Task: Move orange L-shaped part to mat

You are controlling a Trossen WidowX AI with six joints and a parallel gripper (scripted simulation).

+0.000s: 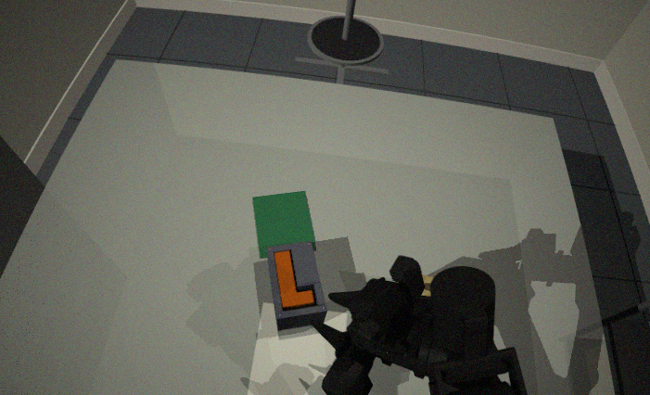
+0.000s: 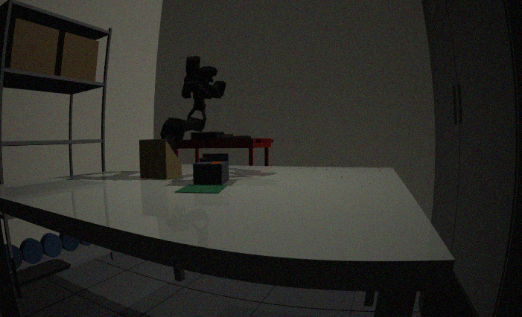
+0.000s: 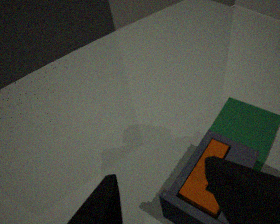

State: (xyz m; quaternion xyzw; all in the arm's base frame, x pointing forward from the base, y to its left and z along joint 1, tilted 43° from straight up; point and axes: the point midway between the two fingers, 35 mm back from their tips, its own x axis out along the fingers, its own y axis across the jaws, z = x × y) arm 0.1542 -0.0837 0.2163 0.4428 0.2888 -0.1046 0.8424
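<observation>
— Where's the flat orange L-shaped part [image 1: 289, 285]?

— Lying flush in the pocket of the rectangular grey tray [image 1: 315, 274], foot of the L toward the arm. The tray stands on the pale glossy worktop [image 1: 146, 235], touching the flat green rectangular mat [image 1: 282, 221] on its far side.

— And the black two-fingered pincer [image 1: 331, 316]?

— Beside the tray's near corner, apart from it. Its fingers stand partly apart with nothing between them. In the wrist view one finger overlaps the tray; whether it touches, I cannot tell.
</observation>
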